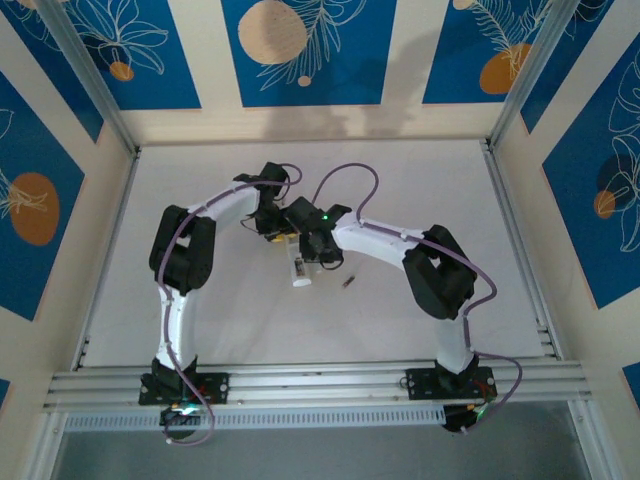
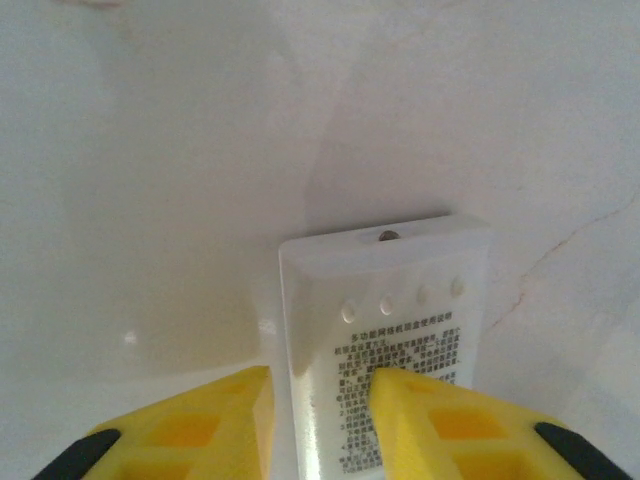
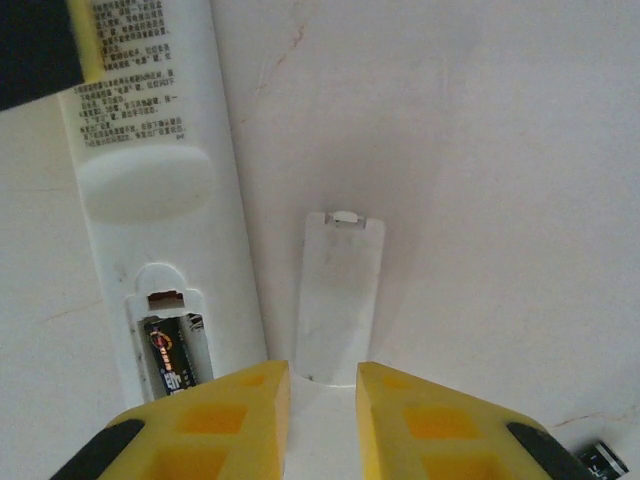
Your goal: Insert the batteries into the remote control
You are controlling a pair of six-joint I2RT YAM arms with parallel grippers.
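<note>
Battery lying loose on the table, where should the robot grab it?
Probably pinch the battery across its round middle, coming straight down from above. It lies flat on its side on the table, apart from the remote, with bare surface along both long sides. That leaves room to close on the sides, which should be easier to catch than the small ends.

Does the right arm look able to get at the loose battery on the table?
Likely yes: the battery lies in the open beside the right arm's fingers, nothing covering it.

The white table (image 1: 420, 200) carries the remote control (image 3: 150, 190), back up, a loose cover (image 3: 340, 295) and one battery (image 1: 349, 282).
</note>
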